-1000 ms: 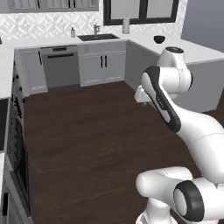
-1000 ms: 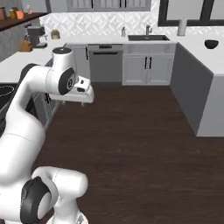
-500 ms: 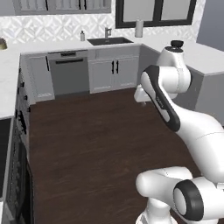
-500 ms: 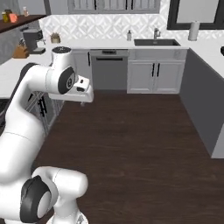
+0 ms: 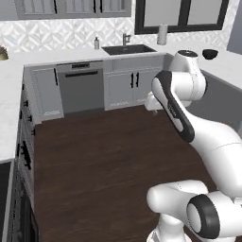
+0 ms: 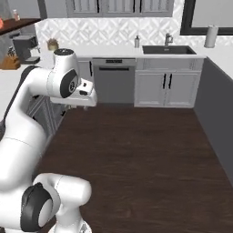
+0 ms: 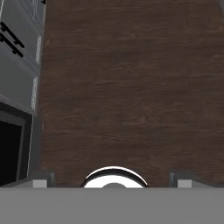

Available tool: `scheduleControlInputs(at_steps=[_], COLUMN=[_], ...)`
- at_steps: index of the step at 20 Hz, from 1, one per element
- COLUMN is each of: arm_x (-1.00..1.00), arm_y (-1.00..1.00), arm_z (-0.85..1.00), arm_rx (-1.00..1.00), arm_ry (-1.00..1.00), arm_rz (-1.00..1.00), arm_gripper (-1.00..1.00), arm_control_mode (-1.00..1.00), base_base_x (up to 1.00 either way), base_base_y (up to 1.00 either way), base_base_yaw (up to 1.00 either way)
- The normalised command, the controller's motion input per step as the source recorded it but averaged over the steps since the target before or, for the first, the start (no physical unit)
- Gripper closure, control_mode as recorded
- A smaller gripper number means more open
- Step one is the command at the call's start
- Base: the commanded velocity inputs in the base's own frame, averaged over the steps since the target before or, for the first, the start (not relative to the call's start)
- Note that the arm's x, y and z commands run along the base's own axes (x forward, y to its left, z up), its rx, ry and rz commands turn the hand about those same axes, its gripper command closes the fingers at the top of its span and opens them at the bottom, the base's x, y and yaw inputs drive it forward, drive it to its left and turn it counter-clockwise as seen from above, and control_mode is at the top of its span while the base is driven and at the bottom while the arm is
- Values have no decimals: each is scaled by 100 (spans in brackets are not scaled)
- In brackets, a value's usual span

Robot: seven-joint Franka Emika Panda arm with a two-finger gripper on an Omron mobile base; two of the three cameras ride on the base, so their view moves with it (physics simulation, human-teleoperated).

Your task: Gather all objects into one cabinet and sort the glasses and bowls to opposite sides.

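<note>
two small grey finger tips (image 7: 39,182) stand wide apart with nothing between, above dark wood plank floor (image 7: 131,87), no readable writing anywhere, left base view has a small dark bowl (image 5: 210,54) on the white counter (image 5: 222,64), right base view a black coffee machine (image 6: 25,49).

A sink (image 5: 128,48) is sitting in the desk (image 5: 56,56) at upper centre, with a bowl (image 5: 210,54) resting at upper right.

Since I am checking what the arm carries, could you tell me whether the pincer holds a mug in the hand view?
No, the pincer holds nothing: between its two spread tips lies the dark wooden floor.
</note>
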Motion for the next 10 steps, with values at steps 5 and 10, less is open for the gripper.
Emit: scheduleControlInputs(at_steps=[5,10], arm_x=[0,0], arm_y=[0,0], arm_z=[0,0], arm_rx=[0,0], arm_ry=[0,0], arm_rz=[0,0], arm_gripper=[-100,-100], arm_control_mode=[100,100], base_base_x=[100,100], base_base_y=[44,17], base_base_yaw=[12,52])
